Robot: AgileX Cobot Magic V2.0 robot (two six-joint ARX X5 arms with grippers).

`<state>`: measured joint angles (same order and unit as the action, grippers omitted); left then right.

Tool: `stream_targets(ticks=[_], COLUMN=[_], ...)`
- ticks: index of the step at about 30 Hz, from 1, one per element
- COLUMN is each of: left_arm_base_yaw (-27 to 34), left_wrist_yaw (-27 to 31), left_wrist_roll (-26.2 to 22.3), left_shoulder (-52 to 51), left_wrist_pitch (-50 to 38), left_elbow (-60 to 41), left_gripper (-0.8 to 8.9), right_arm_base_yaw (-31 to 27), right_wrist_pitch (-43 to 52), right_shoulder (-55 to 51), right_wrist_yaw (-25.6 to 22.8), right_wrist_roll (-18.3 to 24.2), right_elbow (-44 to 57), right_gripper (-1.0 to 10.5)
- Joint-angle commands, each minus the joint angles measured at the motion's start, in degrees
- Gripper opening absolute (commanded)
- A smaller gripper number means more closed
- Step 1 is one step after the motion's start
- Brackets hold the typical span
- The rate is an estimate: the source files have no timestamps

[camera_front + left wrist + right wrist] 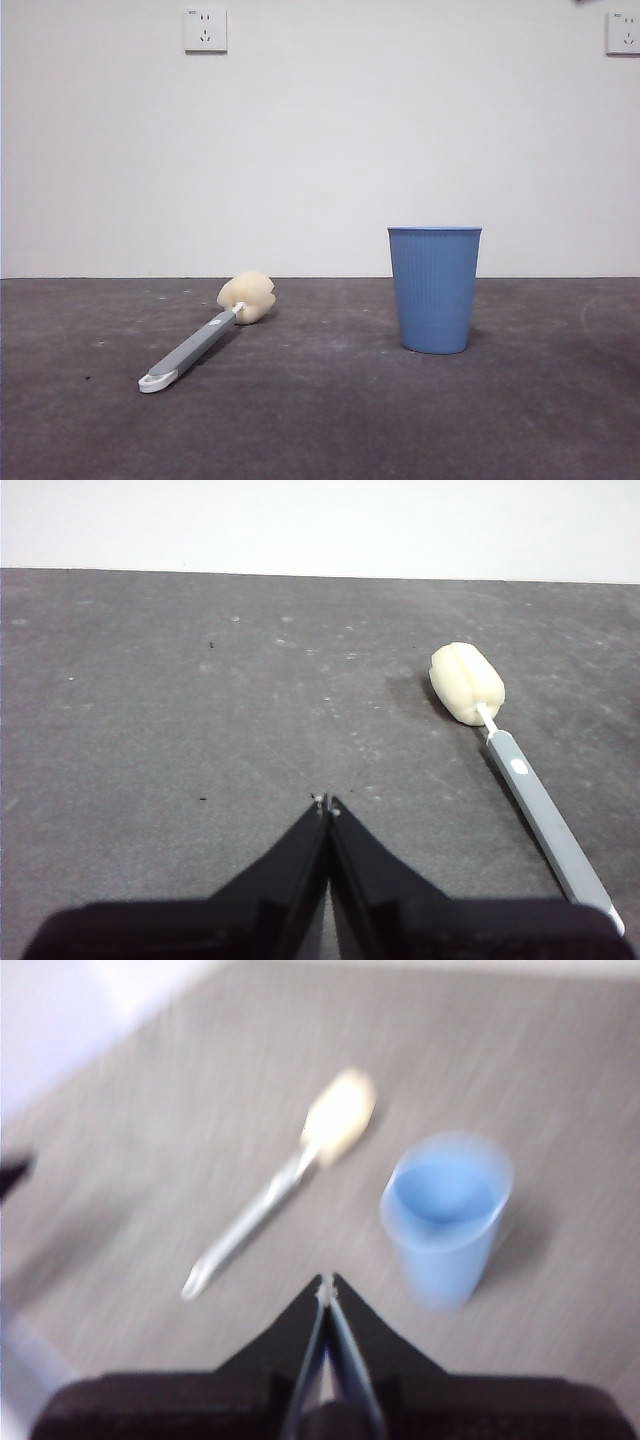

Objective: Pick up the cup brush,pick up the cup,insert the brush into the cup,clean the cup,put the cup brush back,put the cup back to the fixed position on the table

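Note:
The cup brush [205, 338] lies flat on the table [320, 420], left of centre, sponge head toward the wall and white looped end toward the front. The light blue cup [434, 288] stands upright to its right, apart from it. My left gripper [327, 804] is shut and empty above the table, with the brush [520, 780] off to one side of it. My right gripper [327, 1282] is shut and empty, high above the table; its blurred view shows the brush [280, 1185] and the cup [445, 1215] below. Neither gripper touches anything.
A white wall stands behind the table with two sockets [205, 30] [622, 32]. A small dark arm tip [583, 2] shows at the top right edge of the front view.

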<state>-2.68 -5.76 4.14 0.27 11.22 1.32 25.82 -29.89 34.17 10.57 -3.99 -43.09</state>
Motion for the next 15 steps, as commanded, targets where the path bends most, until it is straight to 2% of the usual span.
stream_targets(ticks=[1, 7, 11, 15], left_arm_base_yaw=[0.15, 0.15, 0.15, 0.15], left_wrist_yaw=[-0.35, -0.37, -0.37, -0.37], left_wrist_roll=[0.42, 0.42, 0.42, 0.42], left_shoulder=[-0.15, -0.15, -0.15, -0.15], left_wrist_pitch=[0.44, 0.44, 0.44, 0.44], left_elbow=[-0.55, -0.55, -0.55, -0.55], left_gripper=[-0.03, -0.03, -0.03, -0.03], right_arm_base_yaw=[-6.88, -18.56, -22.25, -23.78], right_wrist_pitch=[3.76, 13.53, 19.87, 21.46], right_shoulder=[-3.13, -12.83, -20.09, -26.27], right_wrist_yaw=[0.0, -0.04, -0.11, -0.26], right_wrist_roll=[3.32, 3.89, 3.82, 2.64], right_elbow=[4.22, 16.87, 26.16, 33.09], right_gripper=[0.0, 0.0, 0.0, 0.0])
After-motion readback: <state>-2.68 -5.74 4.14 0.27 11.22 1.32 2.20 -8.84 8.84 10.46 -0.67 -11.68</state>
